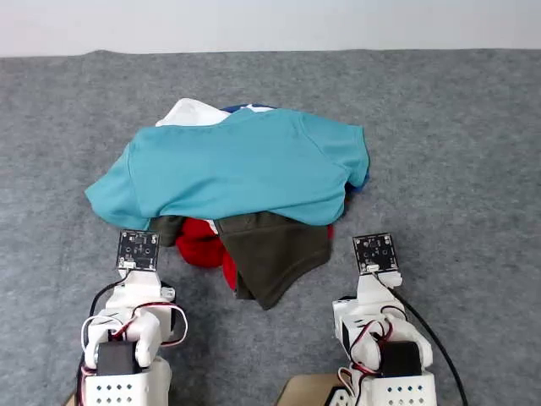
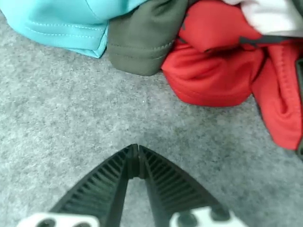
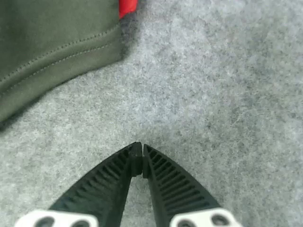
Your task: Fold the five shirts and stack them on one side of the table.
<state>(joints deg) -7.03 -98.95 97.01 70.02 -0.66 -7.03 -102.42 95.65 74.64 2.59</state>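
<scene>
A: Five shirts sit in one heap ahead of both your grippers, and I judge none of them folded yet. The teal shirt [image 1: 237,165] is spread over the top. The olive shirt [image 1: 275,249] and red shirt [image 1: 201,241] poke out beneath it toward you, with the white shirt [image 1: 193,112] and a sliver of the blue shirt [image 1: 249,107] on the far side.

B: Your left gripper [image 2: 138,158] has its jaws pressed together on nothing, over bare grey table [image 2: 61,123]. The teal hem, an olive cuff and red folds lie just beyond its tips. Your right gripper [image 3: 138,156] is likewise pinched closed and empty, with the olive hem near, ahead of its tips.

A: Start with the teal one, I'd say, since it is on top and nearly flat. Spread both jaws wide before you go forward, and take one layer only at the near hem.

B: Lift both sides together and carry it to bare table away from the heap, or the olive one will likely come along. Keep your pull even so it lands flat for folding.
</scene>
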